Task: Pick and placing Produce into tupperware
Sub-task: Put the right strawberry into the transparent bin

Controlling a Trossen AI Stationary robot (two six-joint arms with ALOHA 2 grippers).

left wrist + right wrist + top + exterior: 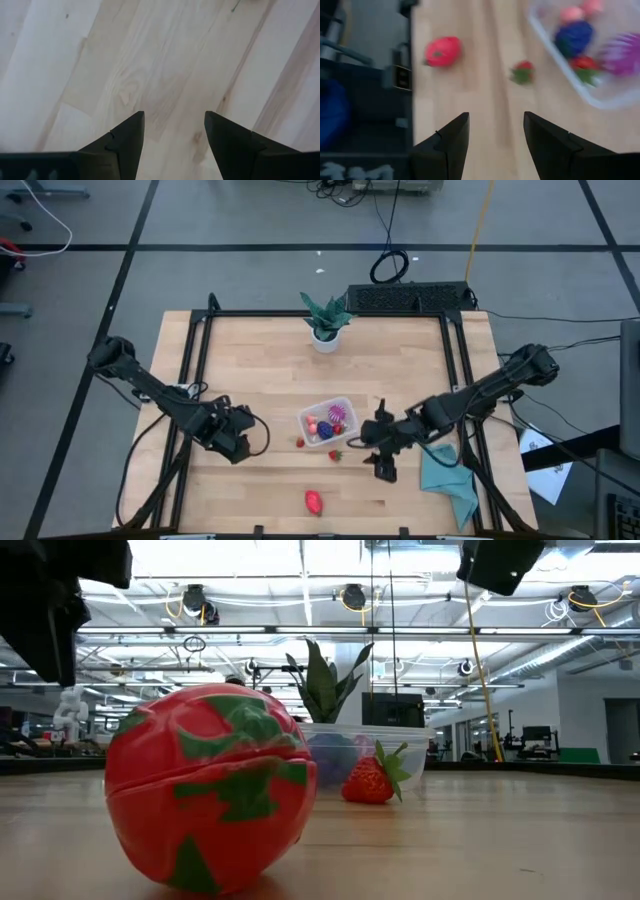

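The clear tupperware (327, 422) sits near the table's middle with several pink, red and purple toy fruits in it. Two small strawberries (300, 442) (335, 454) lie on the wood just in front of it. A larger red fruit with green markings (314, 501) lies near the front edge and looms large in the low view (205, 785). My left gripper (243, 442) hangs open over bare wood (174, 115), left of the tupperware. My right gripper (385, 470) is open right of it, above the table (495, 116), with a strawberry (522, 71) and the red fruit (442, 51) ahead.
A green potted plant (326, 320) stands at the far edge. A teal cloth (447, 480) lies at the front right beside the right arm. Black frame rails (195, 370) run along the table's left and right sides. Bare wood lies between the tupperware and the plant.
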